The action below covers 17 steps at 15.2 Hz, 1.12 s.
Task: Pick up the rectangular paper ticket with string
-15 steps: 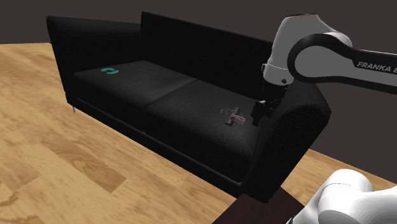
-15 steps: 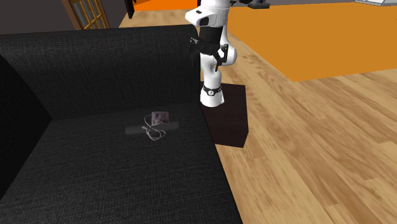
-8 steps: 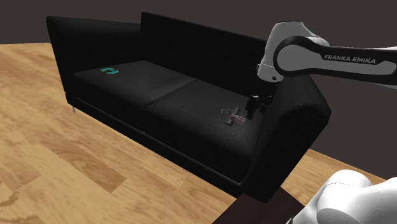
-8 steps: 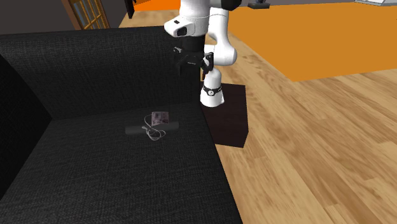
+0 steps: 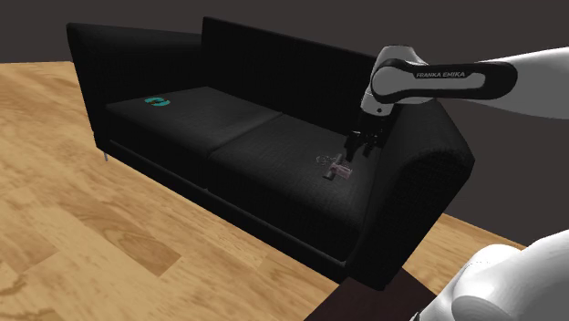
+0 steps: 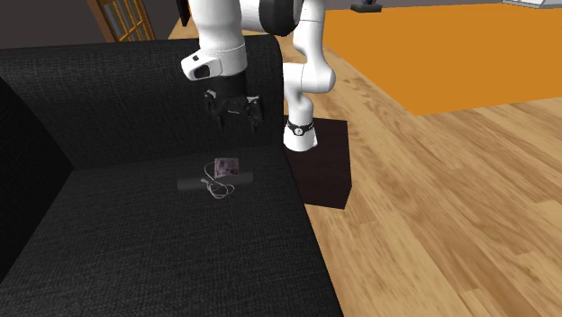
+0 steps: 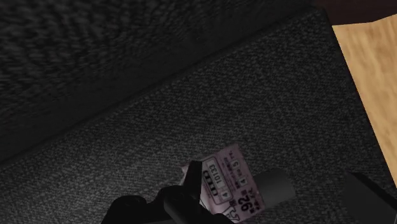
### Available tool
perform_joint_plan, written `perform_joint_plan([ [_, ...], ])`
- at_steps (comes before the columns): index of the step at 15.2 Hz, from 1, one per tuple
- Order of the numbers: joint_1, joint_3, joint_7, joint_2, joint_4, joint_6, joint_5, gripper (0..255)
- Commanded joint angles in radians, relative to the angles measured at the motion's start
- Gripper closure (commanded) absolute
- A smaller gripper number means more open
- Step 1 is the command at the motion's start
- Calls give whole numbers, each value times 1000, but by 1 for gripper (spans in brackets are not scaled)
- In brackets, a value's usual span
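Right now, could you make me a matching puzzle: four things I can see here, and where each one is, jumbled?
1 ticket
2 teal object
3 gripper
4 stand

A on the floor, beside the sofa's armrest
B in the air above the seat
C on the sofa cushion nearer the stand
D on the sofa cushion farther from the stand

Pairs: 1-C, 2-D, 3-B, 4-A
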<state>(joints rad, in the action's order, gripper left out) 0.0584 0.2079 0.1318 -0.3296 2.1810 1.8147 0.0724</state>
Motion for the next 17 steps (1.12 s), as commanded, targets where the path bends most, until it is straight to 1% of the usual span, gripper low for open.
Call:
perform_joint_plan([
  [1,8,33,36,68,-46,18,-24,0],
  [6,35,105,134,260,-188,43,-114,0],
  [7,37,106,137,266,-193,43,-117,0],
  [14,38,108,148,291,-117,143,-126,0],
  [16,38,108,148,291,-117,143,-126,0],
  [17,38,108,148,292,-117,143,-126,255],
])
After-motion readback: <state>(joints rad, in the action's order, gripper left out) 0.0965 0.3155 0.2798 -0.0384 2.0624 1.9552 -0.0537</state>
